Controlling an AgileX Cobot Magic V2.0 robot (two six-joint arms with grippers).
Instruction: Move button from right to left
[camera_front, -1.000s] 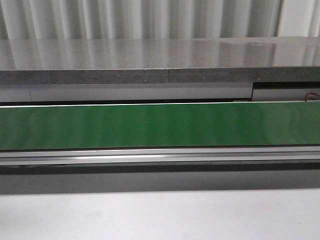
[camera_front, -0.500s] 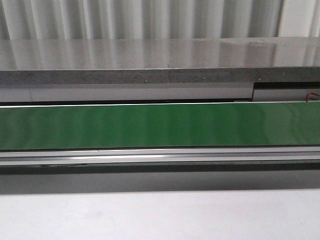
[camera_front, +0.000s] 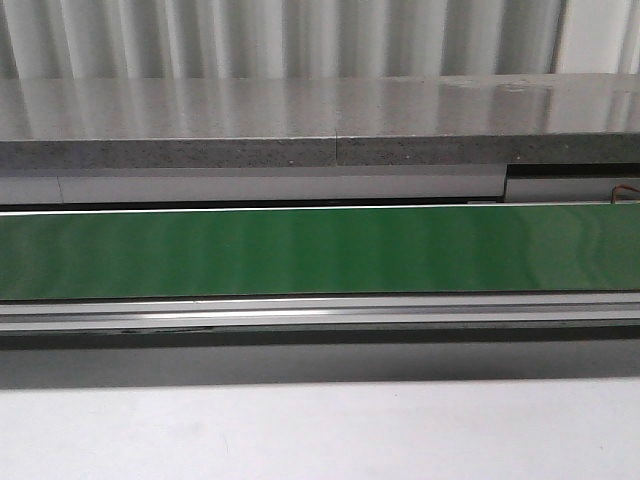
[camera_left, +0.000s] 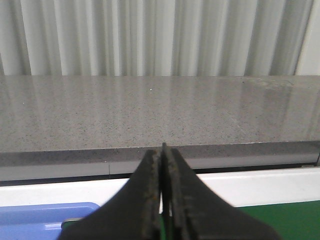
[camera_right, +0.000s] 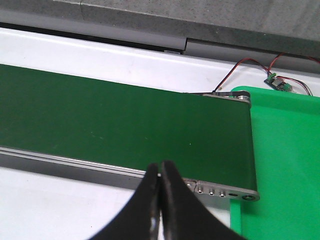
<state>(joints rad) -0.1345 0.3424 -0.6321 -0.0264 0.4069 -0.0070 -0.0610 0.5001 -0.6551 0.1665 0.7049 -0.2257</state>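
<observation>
Front view looks the same as a second ago, bare green belt (camera_front: 320, 250), no button anywhere, left gripper (camera_left: 163, 150) and right gripper (camera_right: 159, 167) both closed empty, though the left one has already moved.

You are looking at an industrial or laboratory conveyor test cell, not a domestic room. A green conveyor belt (camera_front: 320, 250) runs across the front view in an aluminium side rail (camera_front: 320, 312), mounted on a white tabletop (camera_front: 320, 430). Behind it lies a speckled grey stone-like ledge (camera_front: 250, 120) backed by pale corrugated wall panelling (camera_front: 300, 35). In the right wrist view, you see the belt's end roller bracket (camera_right: 240, 96), red and black wires leading to a small circuit board (camera_right: 278, 82), and a bright green tray (camera_right: 285, 160). In the left wrist view, a blue bin (camera_left: 45, 220) sits beside the belt.
</observation>
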